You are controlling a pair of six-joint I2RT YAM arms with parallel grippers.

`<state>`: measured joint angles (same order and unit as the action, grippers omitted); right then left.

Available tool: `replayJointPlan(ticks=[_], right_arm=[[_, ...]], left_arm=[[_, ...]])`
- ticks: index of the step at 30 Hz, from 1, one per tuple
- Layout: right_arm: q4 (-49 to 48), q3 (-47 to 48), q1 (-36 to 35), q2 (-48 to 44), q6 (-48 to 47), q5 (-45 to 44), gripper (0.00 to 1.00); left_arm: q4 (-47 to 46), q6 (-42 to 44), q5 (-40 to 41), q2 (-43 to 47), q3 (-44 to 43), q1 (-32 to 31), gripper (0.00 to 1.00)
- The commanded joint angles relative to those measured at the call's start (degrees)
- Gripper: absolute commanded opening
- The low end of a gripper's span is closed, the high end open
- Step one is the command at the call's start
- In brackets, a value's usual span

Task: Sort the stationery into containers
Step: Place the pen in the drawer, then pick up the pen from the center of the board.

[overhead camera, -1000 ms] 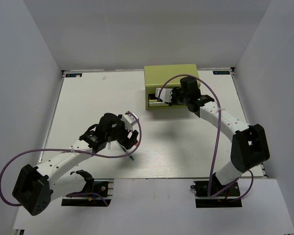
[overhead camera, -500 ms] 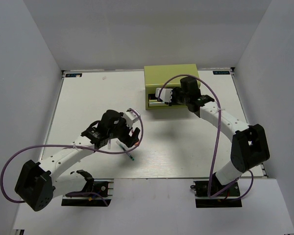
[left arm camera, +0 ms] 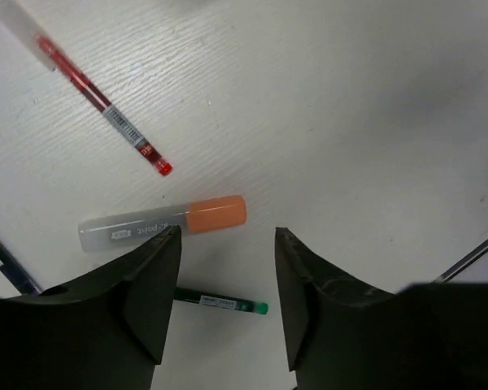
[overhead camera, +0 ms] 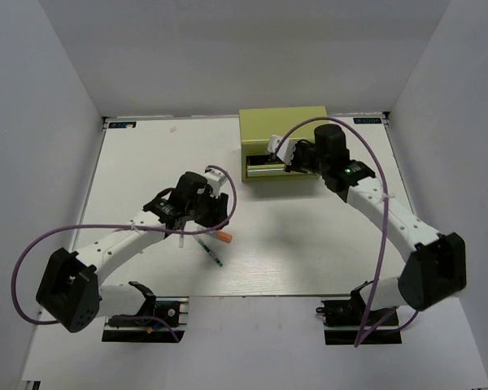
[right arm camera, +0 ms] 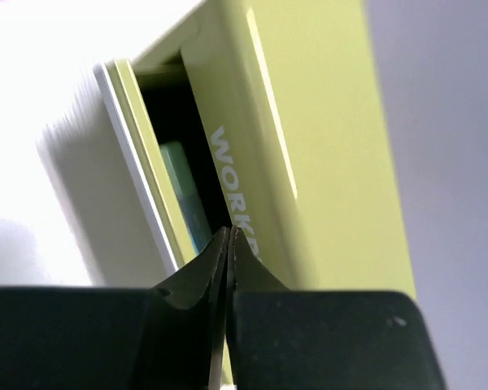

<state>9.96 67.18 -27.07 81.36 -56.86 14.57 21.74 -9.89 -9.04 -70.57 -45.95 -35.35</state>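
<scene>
Marker, grey barrel and orange cap, flat on the surface, with its long axis running 9 to 3 o'clock in the left wrist view, cap toward 3. It sits just at 12 o'clock off the left gripper, fingers spread wide and holding nothing, a green-tipped pen on the surface in the gap. The barrel lies along the opening line, so I'd judge a wrist turn is needed first. The left arm is clearly nearer. The right gripper, fingers pressed together, is off at the olive box.
</scene>
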Motion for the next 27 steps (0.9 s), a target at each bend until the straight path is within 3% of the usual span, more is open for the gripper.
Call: replayJointPlan(ticks=[1, 4, 5, 8, 10, 13, 18, 27], right_arm=[[-1.6, -3.7, 0.3, -6.9, 10.7, 4.3, 0.01], [-2.6, -5.9, 0.2, -9.9, 13.3, 4.3, 0.16], [-2.7, -7.9, 0.2, -10.5, 13.6, 4.2, 0.3], [-4.1, -10.9, 0.1, -13.6, 15.7, 4.0, 0.41], [-4.9, -13.1, 0.2, -15.8, 16.9, 3.9, 0.41], [-6.1, -16.0, 0.3, -18.2, 18.2, 4.1, 0.41], [-7.2, -19.2, 0.3, -20.9, 19.7, 4.0, 0.43], [-8.3, -23.2, 0.6, -27.1, 19.9, 2.2, 0.44]], left_arm=[[6.6, -13.9, 4.2, -2.8, -4.1, 0.3, 0.58], [10.2, -27.4, 6.6, -4.9, -5.5, 0.3, 0.63], [12.5, -30.9, 7.6, -4.9, -6.2, 0.3, 0.68], [15.1, -45.4, 10.3, -3.5, -6.2, 0.3, 0.68], [15.1, -55.7, 11.6, -2.7, -4.6, 0.3, 0.73], [14.6, -64.3, 12.7, -2.7, -3.5, 0.3, 0.75], [16.7, -72.3, 19.4, -4.1, -4.6, -0.3, 0.71], [25.6, -81.2, 20.8, -13.4, -9.5, -0.3, 0.58]])
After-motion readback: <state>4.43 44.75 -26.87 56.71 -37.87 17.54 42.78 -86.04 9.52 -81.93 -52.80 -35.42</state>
